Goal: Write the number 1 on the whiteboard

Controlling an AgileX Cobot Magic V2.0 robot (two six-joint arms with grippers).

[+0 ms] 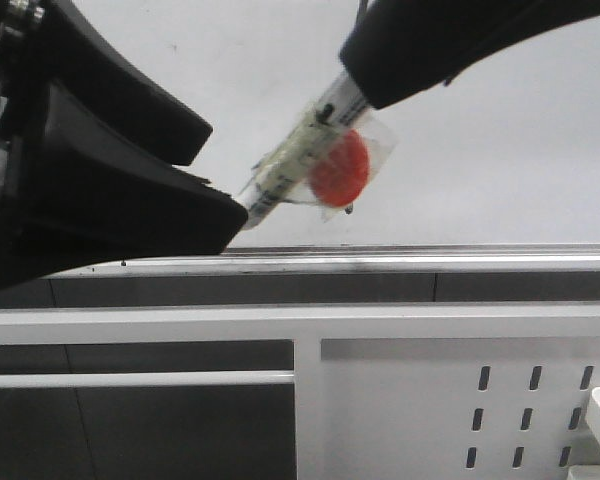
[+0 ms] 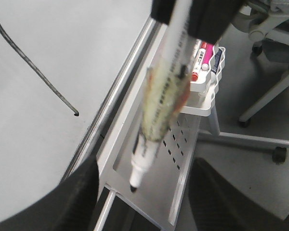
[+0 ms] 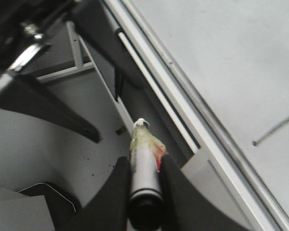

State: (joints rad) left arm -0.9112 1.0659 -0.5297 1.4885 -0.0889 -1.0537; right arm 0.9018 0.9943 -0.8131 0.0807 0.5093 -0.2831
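While my right pincer (image 3: 143,166) clamps the taped white marker (image 2: 161,103), my left pincer (image 2: 142,192) gapes apart before the glossy white whiteboard (image 1: 500,150)

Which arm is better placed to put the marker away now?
The right gripper: it is shut on the marker. The left gripper is open, holding nothing. The number 1 is on the whiteboard.
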